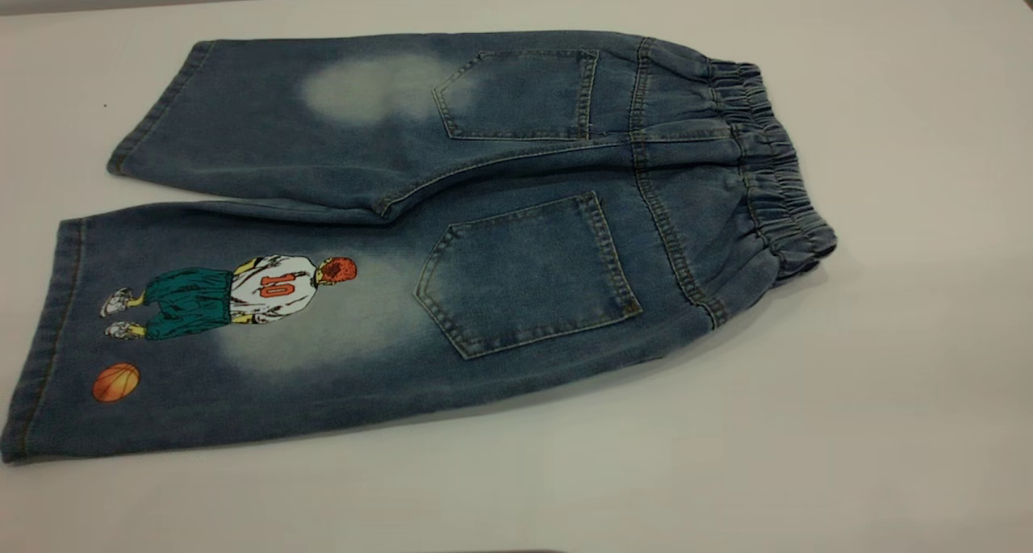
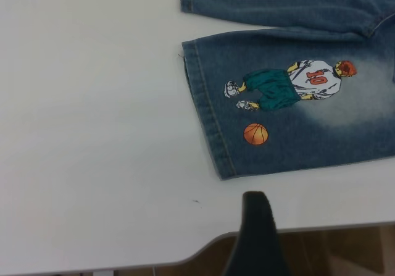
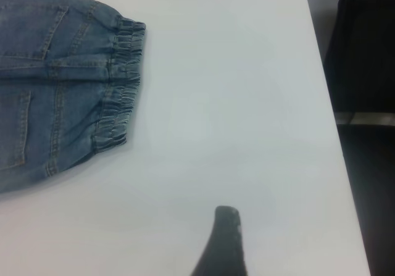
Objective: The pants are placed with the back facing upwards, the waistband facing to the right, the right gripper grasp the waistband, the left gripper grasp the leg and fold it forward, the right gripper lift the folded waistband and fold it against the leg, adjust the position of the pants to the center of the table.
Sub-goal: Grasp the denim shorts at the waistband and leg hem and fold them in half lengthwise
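While the pants (image 1: 452, 238) lie flat and untouched, both grippers, finger state unclear, must first reach waistband (image 1: 767, 173) and leg (image 1: 242, 327).

pants (image 1: 452, 238) flat on table (image 1: 888, 375), back side up, unfolded; blue washed denim, two back patch pockets, pale faded patches. gathered waistband (image 1: 767, 173) at exterior view's right, legs toward left. leg (image 1: 226, 327) with player print, white no. 10 shirt, orange ball, lies nearer camera; plain leg behind it, legs slightly apart at hems
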